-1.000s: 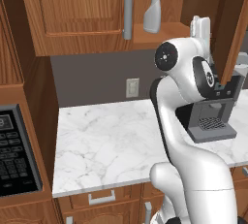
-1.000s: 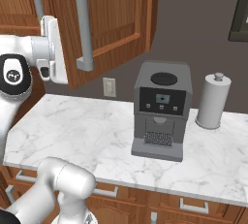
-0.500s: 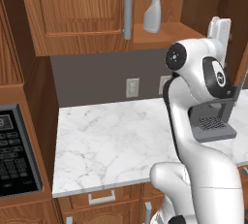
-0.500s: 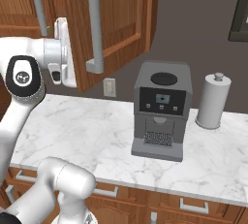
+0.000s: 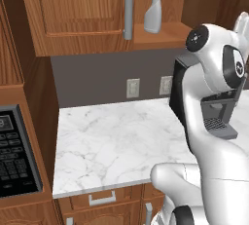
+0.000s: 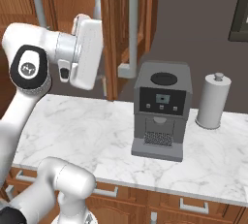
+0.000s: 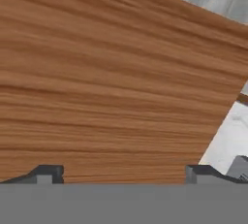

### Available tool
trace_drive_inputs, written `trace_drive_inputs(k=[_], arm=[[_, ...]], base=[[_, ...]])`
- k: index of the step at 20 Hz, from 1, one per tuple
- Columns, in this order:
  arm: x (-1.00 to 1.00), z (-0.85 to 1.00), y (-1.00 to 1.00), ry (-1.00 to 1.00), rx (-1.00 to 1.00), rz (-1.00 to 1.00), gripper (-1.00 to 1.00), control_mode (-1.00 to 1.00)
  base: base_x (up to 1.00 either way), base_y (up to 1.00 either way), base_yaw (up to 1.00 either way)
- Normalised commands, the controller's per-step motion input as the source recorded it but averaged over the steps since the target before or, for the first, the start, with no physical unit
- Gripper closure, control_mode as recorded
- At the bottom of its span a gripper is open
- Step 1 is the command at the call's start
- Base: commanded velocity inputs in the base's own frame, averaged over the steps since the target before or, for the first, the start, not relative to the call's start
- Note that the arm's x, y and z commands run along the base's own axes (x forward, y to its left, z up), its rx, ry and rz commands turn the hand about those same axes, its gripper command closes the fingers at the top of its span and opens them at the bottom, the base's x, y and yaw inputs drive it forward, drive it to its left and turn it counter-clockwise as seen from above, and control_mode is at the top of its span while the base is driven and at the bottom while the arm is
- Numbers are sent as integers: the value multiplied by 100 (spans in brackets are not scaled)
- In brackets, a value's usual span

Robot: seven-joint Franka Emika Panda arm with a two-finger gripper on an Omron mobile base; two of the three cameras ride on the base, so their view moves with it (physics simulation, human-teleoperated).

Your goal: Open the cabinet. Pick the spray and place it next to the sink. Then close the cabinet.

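The gripper (image 7: 123, 172) shows in the hand view as two dark finger tips set wide apart at the bottom edge, with nothing between them, so it is open; right in front of it, very close, is a broad plane of brown wood grain, a surface of the cabinet (image 7: 106, 82). From the right base view the white hand is raised level with the cabinet (image 6: 127, 19), pressed up beside the edge of its swung-out right door (image 6: 116, 34), whose long grey bar handle (image 6: 131, 24) hangs just beyond the hand. In the left base view the left door (image 5: 78, 12) is shut, its own grey handle (image 5: 129, 7) running down its inner edge, and the spray (image 5: 152, 5) stands upright on the exposed cabinet shelf, off to the left of the hand and apart from it. Below the gripper lies the white marble desk (image 6: 92, 126); a grey coffee machine (image 6: 160, 109) stands on it beneath and to the right, and farther right a paper towel roll (image 6: 213, 101).
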Motion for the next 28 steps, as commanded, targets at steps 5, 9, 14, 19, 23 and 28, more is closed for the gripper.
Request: trace_drive_inputs(k=[5,9,14,19,23,28], arm=[[-16,1,-41,0,13,-11,-100,-100],[-1,-14,-2,-3,6,-3,-100,-100],[0,-11,49,-6,3,0,-100,-100],[-1,0,62,0,1,5,-100,-100],[-9,4,62,7,0,20,-100,-100],[-14,15,54,23,0,28,-100,-100]], base=[[0,0,0],[0,0,0],[0,0,0],[0,0,0],[0,0,0],[0,0,0]])
